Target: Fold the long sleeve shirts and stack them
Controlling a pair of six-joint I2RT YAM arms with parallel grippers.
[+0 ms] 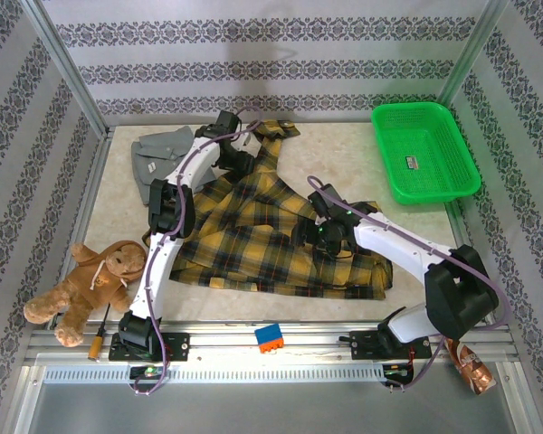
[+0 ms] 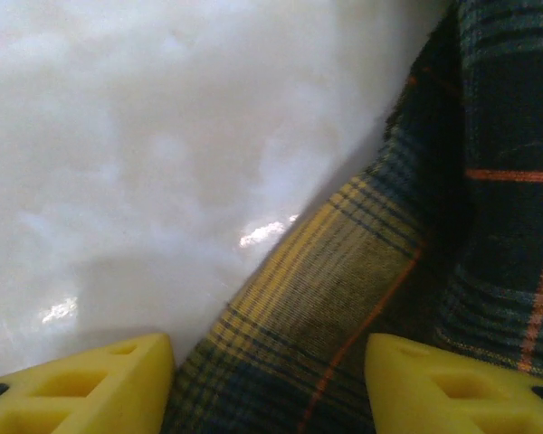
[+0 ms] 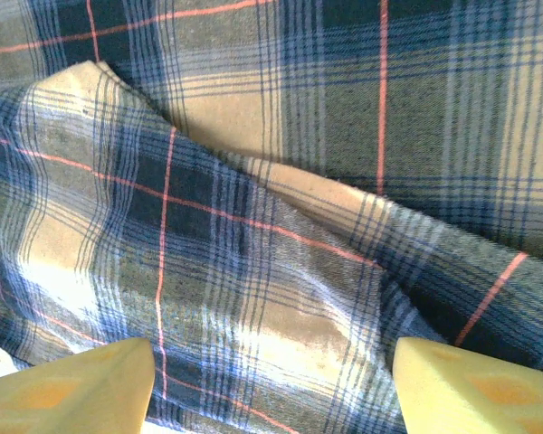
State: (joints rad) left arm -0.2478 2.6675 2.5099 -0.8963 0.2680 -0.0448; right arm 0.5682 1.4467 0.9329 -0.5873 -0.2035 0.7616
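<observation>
Plaid shirt [image 1: 253,231] edge between spread left jaws, rumpled folds under spread right jaws

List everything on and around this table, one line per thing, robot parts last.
plaid shirt: one, yellow and black with thin red lines, rumpled across the table's middle
grey shirt: one, grey, folded, far left
basket: one, green, far right corner
plush toy: one, brown, near left edge
screwdriver-like tool: one, orange handle, beside the toy
block: one, blue and orange, on the near rail between the arm bases
wrapper: one, shiny copper-brown, near right corner
table: one, pale beige
left gripper: one, yellow fingers, open astride the plaid shirt's edge
right gripper: one, yellow fingers, open over plaid folds
</observation>
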